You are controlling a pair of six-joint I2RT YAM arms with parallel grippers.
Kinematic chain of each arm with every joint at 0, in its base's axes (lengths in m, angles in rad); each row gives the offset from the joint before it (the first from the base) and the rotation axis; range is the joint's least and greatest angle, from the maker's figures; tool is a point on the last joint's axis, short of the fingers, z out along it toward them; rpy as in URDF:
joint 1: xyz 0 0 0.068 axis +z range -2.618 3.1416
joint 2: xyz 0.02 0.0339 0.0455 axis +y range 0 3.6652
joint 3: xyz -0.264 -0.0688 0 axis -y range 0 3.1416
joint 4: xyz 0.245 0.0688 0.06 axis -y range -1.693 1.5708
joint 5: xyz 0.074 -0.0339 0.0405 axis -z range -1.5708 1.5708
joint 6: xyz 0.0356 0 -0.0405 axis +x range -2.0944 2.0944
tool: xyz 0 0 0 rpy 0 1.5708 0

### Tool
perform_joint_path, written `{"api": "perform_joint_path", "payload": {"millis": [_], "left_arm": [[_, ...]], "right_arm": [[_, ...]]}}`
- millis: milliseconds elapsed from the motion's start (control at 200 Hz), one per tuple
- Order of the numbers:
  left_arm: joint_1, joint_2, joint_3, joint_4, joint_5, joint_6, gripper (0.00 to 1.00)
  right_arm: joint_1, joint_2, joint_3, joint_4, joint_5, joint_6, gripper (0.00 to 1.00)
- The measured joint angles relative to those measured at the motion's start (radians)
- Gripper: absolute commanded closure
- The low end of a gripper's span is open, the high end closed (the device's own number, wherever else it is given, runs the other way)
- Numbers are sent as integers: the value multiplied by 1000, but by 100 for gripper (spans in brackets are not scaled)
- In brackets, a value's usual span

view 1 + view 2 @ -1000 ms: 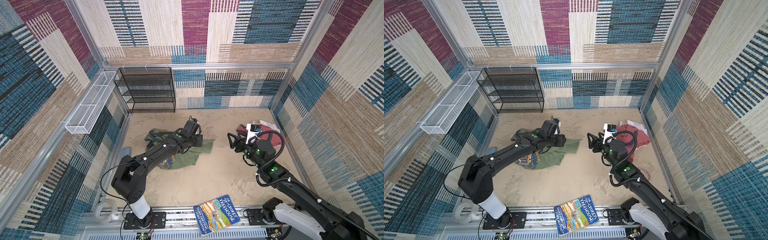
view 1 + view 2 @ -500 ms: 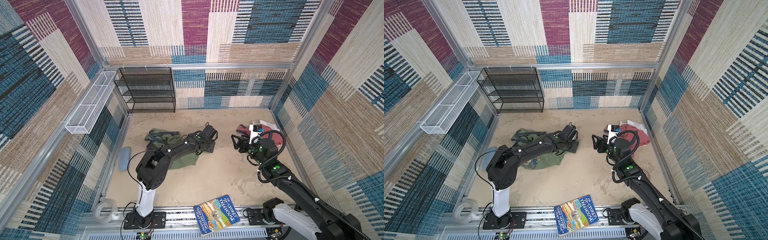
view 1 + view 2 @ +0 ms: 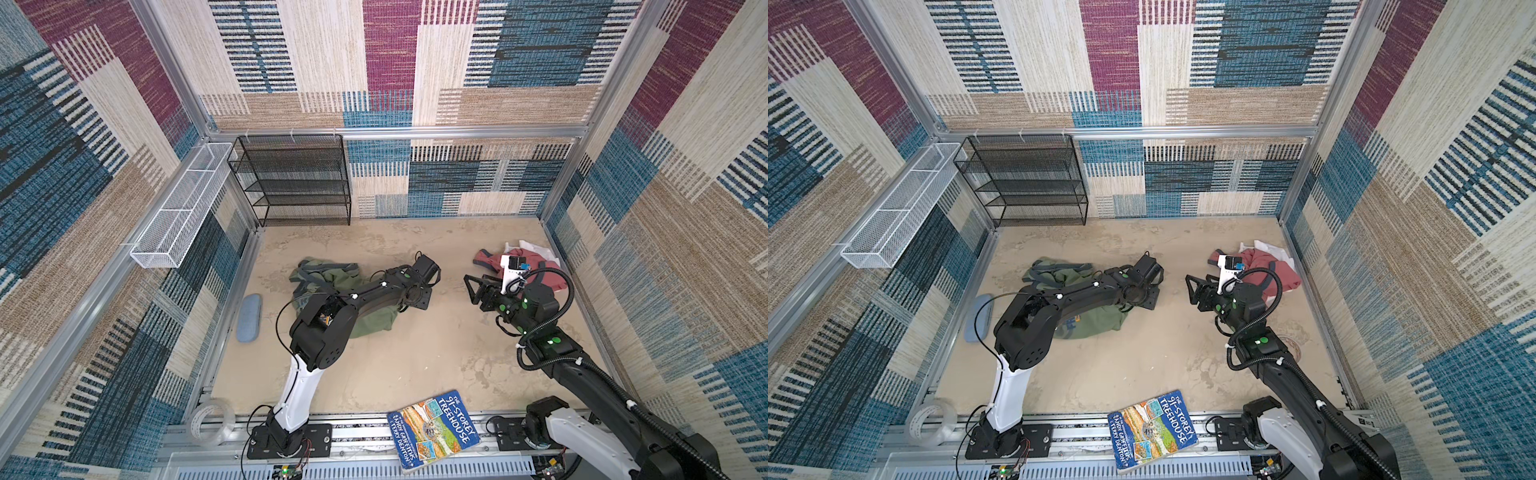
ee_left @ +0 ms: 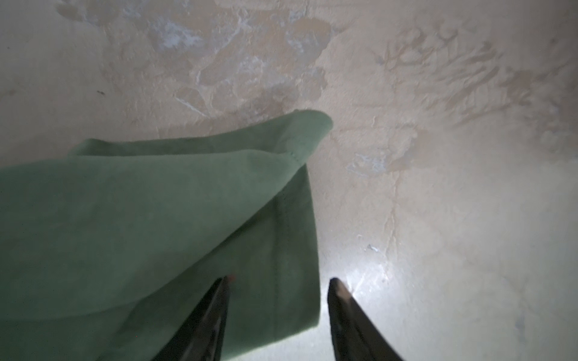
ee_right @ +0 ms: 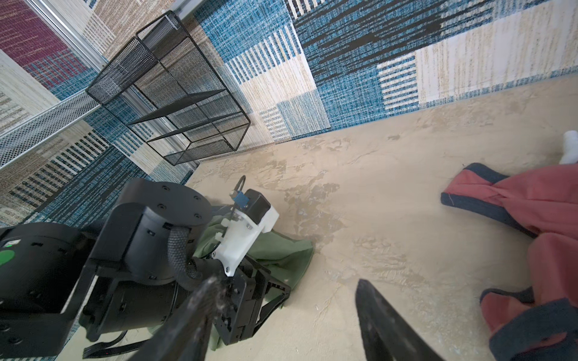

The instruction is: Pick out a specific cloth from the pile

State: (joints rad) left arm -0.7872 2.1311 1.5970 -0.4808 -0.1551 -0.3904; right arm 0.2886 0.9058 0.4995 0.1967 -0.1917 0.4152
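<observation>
Right, we see the cloth point(image 3: 372, 322) crumpled on the floor point(image 3: 415, 357), left of centre and well apart from the red-and-white pile point(image 3: 552, 276) at far right. Both lie outside the black mesh rack point(image 3: 299, 183) and the white wire basket point(image 3: 178, 216). The left gripper point(image 4: 278, 281) has its jaws apart, straddling the cloth's hem. The right gripper point(image 5: 287, 284) hovers between cloth and pile, jaws apart and gripping nothing.

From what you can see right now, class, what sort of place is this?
Probably a robot test cell, not a home: left arm and right arm bolted to a metal rail, aluminium-framed walls lined with patterned carpet, and household props, an olive-green T-shirt and a book.
</observation>
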Motion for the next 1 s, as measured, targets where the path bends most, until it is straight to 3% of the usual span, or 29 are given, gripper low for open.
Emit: {"api": "perform_joint_path", "payload": {"millis": [205, 351, 491, 736, 997], "left_arm": [[0, 20, 4, -6, -5, 0, 46], [0, 34, 6, -9, -17, 0, 52], [0, 43, 13, -10, -26, 0, 66], [0, 51, 24, -14, -51, 0, 100], [0, 12, 21, -23, -70, -1, 100]], "right_arm": [[-1, 5, -5, 9, -8, 3, 27], [-3, 11, -5, 16, -8, 3, 27], [-5, 15, -7, 32, -9, 3, 27], [-7, 26, -18, 45, -9, 8, 27], [-7, 45, -18, 46, -9, 21, 27]]}}
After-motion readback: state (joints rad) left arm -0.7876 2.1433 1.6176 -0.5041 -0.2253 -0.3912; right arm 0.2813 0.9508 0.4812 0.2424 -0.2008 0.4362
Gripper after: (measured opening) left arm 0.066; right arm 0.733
